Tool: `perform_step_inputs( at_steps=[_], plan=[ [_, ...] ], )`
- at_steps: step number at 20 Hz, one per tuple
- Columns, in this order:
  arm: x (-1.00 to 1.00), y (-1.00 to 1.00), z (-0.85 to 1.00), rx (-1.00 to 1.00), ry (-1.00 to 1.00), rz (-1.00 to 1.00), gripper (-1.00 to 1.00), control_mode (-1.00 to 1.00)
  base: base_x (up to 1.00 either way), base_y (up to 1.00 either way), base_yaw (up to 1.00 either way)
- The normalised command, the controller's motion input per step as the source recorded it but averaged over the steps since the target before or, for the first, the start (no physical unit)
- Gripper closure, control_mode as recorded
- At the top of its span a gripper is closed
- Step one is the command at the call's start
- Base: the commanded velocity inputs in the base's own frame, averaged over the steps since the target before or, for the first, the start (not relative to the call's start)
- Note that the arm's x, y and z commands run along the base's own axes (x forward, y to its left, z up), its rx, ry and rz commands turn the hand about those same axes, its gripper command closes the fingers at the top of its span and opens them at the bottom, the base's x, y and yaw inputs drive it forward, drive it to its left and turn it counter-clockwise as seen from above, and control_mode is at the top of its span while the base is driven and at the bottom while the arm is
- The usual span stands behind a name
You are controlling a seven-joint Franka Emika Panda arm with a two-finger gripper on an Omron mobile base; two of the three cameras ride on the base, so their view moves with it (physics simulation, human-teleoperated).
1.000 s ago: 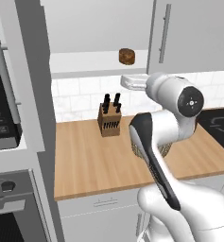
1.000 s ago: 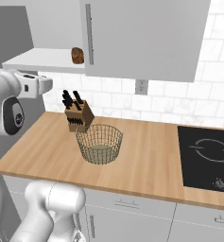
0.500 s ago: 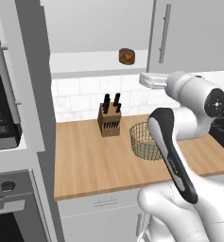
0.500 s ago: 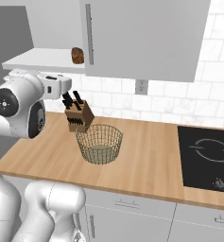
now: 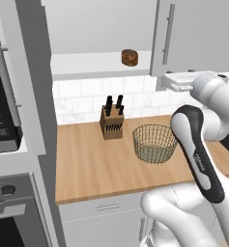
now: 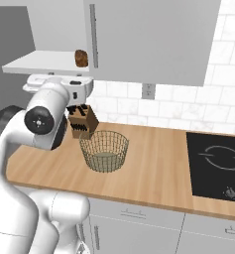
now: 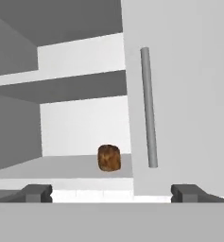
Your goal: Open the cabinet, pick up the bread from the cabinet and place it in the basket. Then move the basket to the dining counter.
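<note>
Fingers: your gripper point(image 7: 111, 193) is spread wide, grasping nothing.
Bread point(image 7: 108, 157): sits on the open cabinet point(image 7: 85, 165) shelf, just beside the closed door.
Risk: you may clip that door's edge reaching in.
Basket point(image 5: 155, 143): waits on the worktop below.

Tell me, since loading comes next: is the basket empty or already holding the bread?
Empty. The basket holds nothing on the counter; the bread sits on the open cabinet shelf.

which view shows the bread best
The hand view: the bread sits central and largest, unobstructed on the open cabinet shelf. The left base view shows it small but clear; in the right base view it sits beside the closed door's edge.
</note>
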Motion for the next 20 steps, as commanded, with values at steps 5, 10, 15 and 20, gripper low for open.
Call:
perform_step_inputs(
  at_steps=[5, 10, 15, 20],
  plan=[
    [0.01, -0.33, 0.11, -0.07, -0.05, 0.0, -1.0, -1.0, 0.0, 0.0, 0.0],
    [0.33, -0.19, 0.21, -0.01, 0.0, 0.0, -1.0, -1.0, 0.0, 0.0, 0.0],
    [0.5, -0.16, 0.12, 0.0, 0.0, -0.12, -1.0, -1.0, 0.0, 0.0, 0.0],
    [0.52, -0.04, 0.04, 0.0, 0.0, -0.1, -1.0, -1.0, 0.0, 0.0, 0.0]
  ],
)
